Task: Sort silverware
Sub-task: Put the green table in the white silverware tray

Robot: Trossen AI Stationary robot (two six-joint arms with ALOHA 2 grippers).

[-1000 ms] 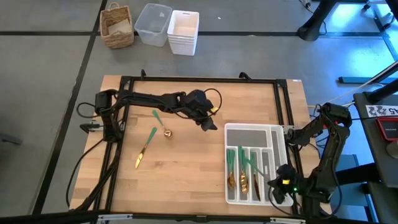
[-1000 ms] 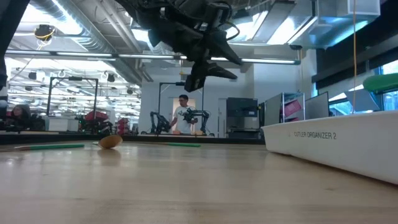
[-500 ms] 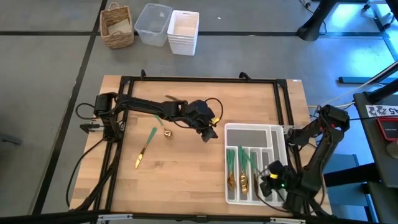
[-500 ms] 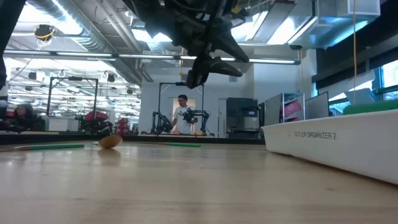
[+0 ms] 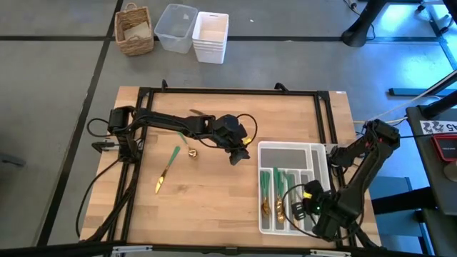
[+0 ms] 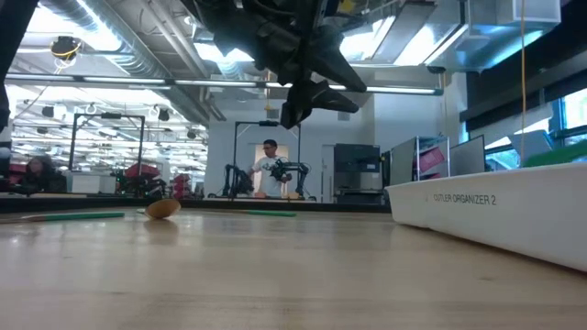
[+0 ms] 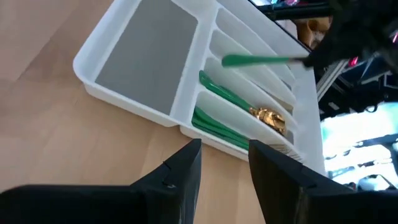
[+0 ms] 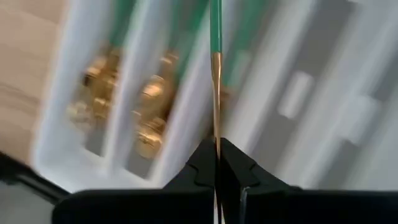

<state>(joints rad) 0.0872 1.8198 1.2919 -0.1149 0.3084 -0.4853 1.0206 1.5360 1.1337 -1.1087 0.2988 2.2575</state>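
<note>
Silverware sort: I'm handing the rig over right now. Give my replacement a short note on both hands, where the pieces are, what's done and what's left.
Right hand: shut on a green-handled piece, gripped by its gold end, above the white tray's narrow slots.
Left hand: open, empty, above the table just left of the tray.
Done: several green-handled pieces lie in the narrow slots; the wide section is bare.
Left: set down the held piece, then fetch the knife and the spoon lying on the wood left of the left hand.
</note>
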